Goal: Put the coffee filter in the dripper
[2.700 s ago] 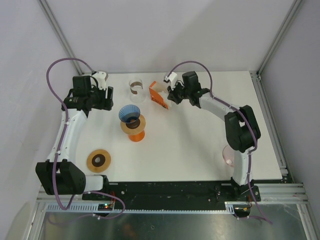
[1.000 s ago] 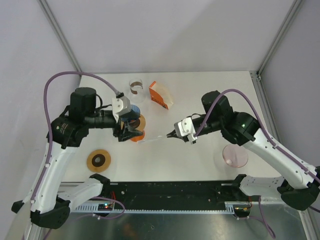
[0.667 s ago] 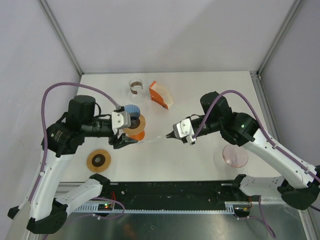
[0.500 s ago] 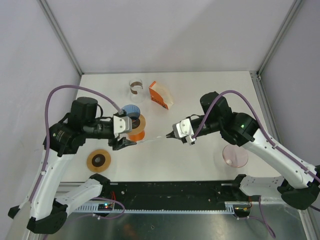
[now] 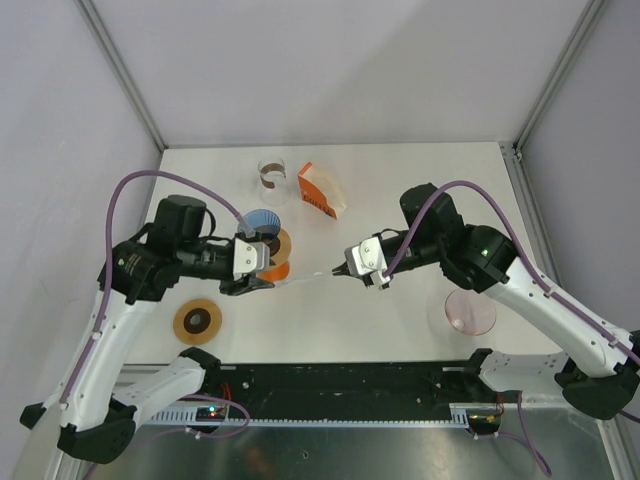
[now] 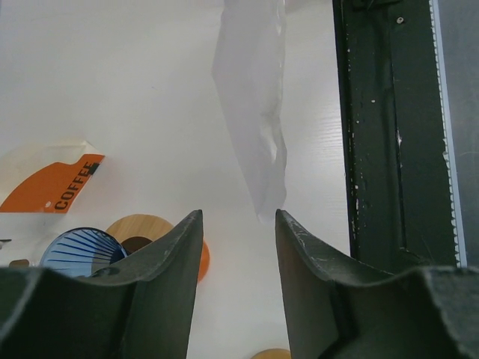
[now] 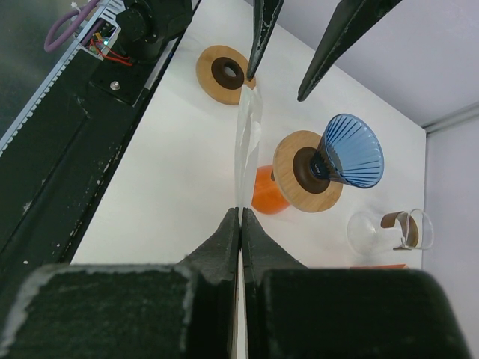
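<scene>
**A:** Where's the coffee filter (image 5: 310, 277)?

**B:** In the air over the middle of the table, short of the near edge. The right gripper (image 5: 343, 271) has one end of it, jaws clamped flat on the paper. It isn't in the dripper (image 5: 262, 222) yet.

**A:** What's changed?

**B:** The left gripper (image 5: 258, 283) has swung in from the table's far left and come round to the filter's free end, its jaws narrowing on the way. They are still apart, one on each side of the paper's tip and not touching it.

**A:** Meaning?

**B:** I'd judge it is about to take the free side, so the two can spread the flat filter into a cone. The placing itself is still ahead.

**A:** Does the top view show that?

**B:** Barely; there the filter is only a thin white sliver. The left wrist view shows its broad face and the gap between it and the fingers (image 6: 176, 254). The right wrist view shows it edge-on. Beyond it, in the table's left half, the dripper sits in a wooden ring (image 7: 285, 178) on the orange stand (image 7: 266, 191). The orange box (image 5: 320, 190) lies toward the far edge.
</scene>
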